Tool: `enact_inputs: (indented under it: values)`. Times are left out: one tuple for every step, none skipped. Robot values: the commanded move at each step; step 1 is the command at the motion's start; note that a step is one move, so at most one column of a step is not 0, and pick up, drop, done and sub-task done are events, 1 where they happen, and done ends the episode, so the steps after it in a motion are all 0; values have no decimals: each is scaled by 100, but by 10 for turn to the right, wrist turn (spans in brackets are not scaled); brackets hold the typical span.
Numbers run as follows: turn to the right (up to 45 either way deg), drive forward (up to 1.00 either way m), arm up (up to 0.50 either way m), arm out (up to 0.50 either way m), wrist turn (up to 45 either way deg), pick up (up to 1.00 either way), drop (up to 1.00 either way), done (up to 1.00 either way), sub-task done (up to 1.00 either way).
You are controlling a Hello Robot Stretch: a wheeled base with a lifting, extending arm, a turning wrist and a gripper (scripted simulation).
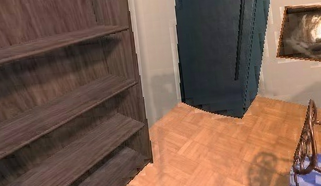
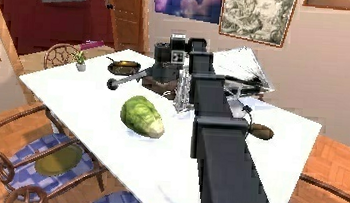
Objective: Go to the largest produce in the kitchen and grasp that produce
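In the arm side view the dark arm (image 2: 225, 157) rises over the white counter (image 2: 73, 89). Just left of it, a large head of green leafy produce (image 2: 142, 116) lies on the counter. Beyond, the hand (image 2: 183, 98) reaches a thin finger out to the left over the counter. Whether it holds anything, or how the fingers stand, cannot be told. A pan (image 2: 125, 65) sits farther back.
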Motion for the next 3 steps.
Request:
enact_inputs:
  values:
    - [0, 0, 0, 0, 300, 0, 0, 0, 0]
    - [0, 0, -26, 0, 0, 0, 0, 0, 0]
    - [0, 0, 0, 0, 0, 100, 0, 0, 0]
